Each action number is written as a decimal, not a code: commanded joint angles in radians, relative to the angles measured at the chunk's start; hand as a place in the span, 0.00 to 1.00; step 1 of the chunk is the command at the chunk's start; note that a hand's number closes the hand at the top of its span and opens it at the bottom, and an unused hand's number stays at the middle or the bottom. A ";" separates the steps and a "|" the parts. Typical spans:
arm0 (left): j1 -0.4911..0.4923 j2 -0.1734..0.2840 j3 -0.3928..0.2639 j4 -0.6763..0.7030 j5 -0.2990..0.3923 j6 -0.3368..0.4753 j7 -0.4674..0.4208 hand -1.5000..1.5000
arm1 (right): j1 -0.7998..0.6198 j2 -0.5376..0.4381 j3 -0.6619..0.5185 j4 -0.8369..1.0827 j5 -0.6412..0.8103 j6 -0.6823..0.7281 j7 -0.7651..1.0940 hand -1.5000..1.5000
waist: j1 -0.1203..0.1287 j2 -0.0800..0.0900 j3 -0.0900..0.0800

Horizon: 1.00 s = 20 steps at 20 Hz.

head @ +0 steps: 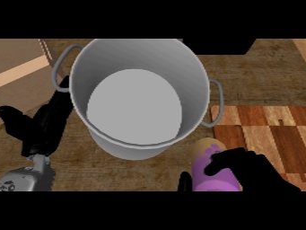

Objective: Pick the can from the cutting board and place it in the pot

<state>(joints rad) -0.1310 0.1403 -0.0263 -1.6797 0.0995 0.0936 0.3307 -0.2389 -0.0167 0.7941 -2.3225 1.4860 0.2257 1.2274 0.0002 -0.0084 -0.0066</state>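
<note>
Purple can (212, 168) wrapped by right hand (258, 173) fingers (223, 161).

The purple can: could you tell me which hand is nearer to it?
Right. The right hand is curled round the can; the left hand rests left of the pot.

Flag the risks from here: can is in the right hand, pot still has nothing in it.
1. The can sits low beside the pot, below its rim; moving sideways without lifting first could knock the wall.
2. The right hand covers only part of the can, so it could tilt during the lift.
3. The left hand rests close to the pot's left side, which may crowd any shift.
</note>
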 commanded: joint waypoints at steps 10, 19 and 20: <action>-0.024 -0.037 -0.043 0.018 -0.025 0.010 -0.010 0.50 | -0.342 0.016 -0.266 0.155 -0.195 0.057 0.238 1.00 | 0.040 0.011 0.000; -0.042 -0.033 -0.031 0.010 -0.005 -0.004 -0.001 0.50 | -0.582 0.016 -0.479 0.487 -0.370 -0.005 0.231 1.00 | 0.052 0.014 0.003; -0.052 -0.029 -0.024 0.019 -0.010 0.006 0.021 0.50 | -0.624 0.016 -0.501 0.514 -0.395 0.018 0.232 1.00 | 0.047 0.012 0.003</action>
<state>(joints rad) -0.1690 0.1120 -0.0592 -1.6681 0.0856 0.0955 0.3419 -0.7299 -0.0109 0.3551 -1.9363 1.1672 0.2181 1.2287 0.0481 0.0032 -0.0041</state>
